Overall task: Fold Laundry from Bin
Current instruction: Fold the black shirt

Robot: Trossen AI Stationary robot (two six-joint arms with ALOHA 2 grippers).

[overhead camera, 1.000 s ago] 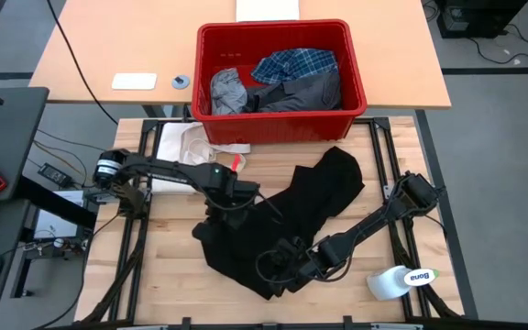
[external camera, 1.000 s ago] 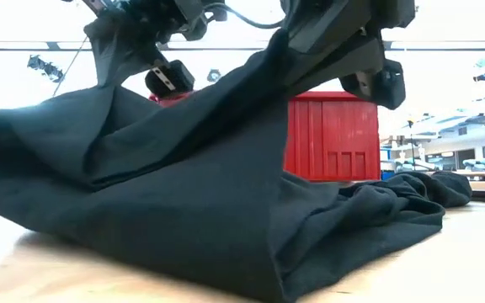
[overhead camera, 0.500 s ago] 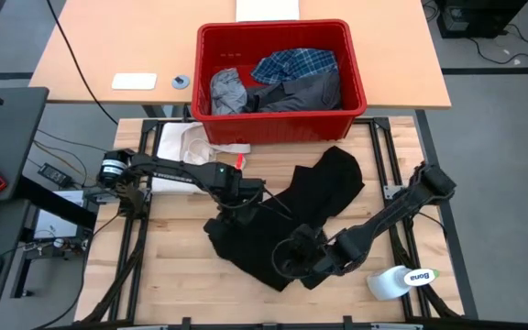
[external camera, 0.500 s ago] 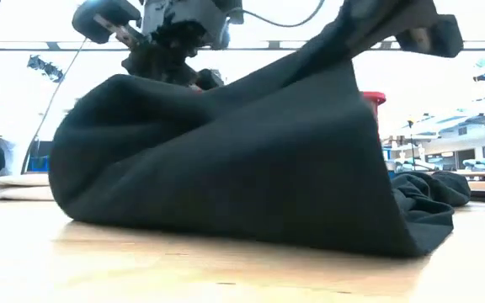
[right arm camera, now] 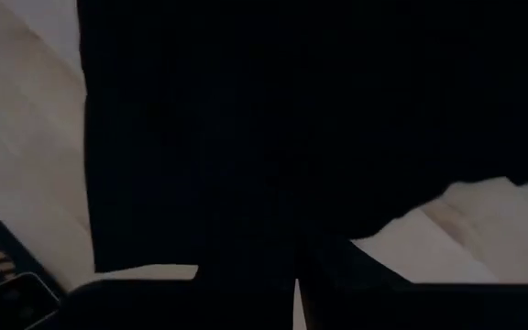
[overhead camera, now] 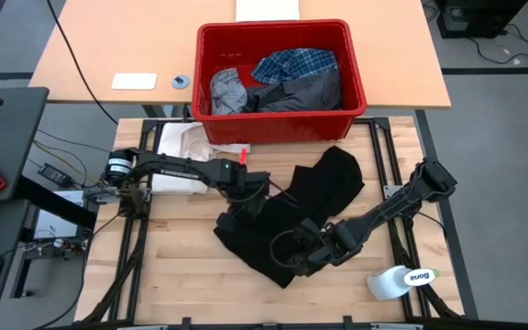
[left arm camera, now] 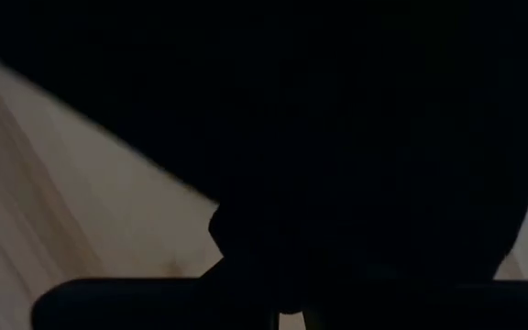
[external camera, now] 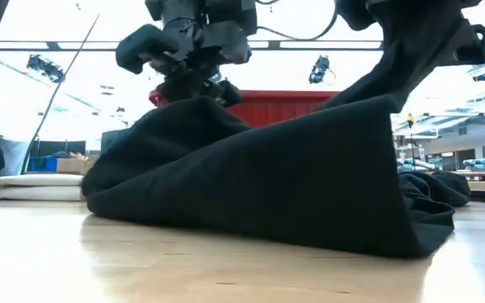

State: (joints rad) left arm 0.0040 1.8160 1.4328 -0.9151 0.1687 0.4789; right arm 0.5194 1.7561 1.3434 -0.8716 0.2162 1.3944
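Observation:
A large black garment point(overhead camera: 314, 197) lies crumpled across the middle of the wooden table point(overhead camera: 172, 266). Two points of it are raised into peaks, and its lower folds point(external camera: 251, 210) rest on the wood. My left gripper point(overhead camera: 248, 199) is shut on the peak toward the table's left. My right gripper point(overhead camera: 302, 249) is shut on the peak nearer the front edge. The red bin point(overhead camera: 278, 78) stands beyond the far edge, holding a plaid shirt point(overhead camera: 293, 62) and grey garments point(overhead camera: 229, 90). Both wrist views are filled with black cloth point(left arm camera: 337, 137), point(right arm camera: 273, 137). My left gripper pinches a bunched part of the black garment at its left peak point(external camera: 196, 103), pointing steeply down from above. The cloth spreads down from the fingers onto the table. One layer or several, I cannot tell. My right gripper pinches the garment at its right, higher peak point(external camera: 391, 91), also steeply from above. The cloth hangs below the fingers with its bottom on the table. A ridge of cloth point(external camera: 310, 105) runs between the two holds.
A cream-white cloth point(overhead camera: 186, 147) lies at the table's far left corner. A white bottle point(overhead camera: 400, 280) lies on its side near the front right corner. Bare wood shows along the front and left of the table. A small white pad point(overhead camera: 134, 81) sits on the desk behind.
Both grippers have carried the black garment toward the table's right and slightly toward the far edge. The right gripper has risen and tipped steeper; the left has tipped down a little. The garment's left part has slid right along the wood and bunched into a narrower heap.

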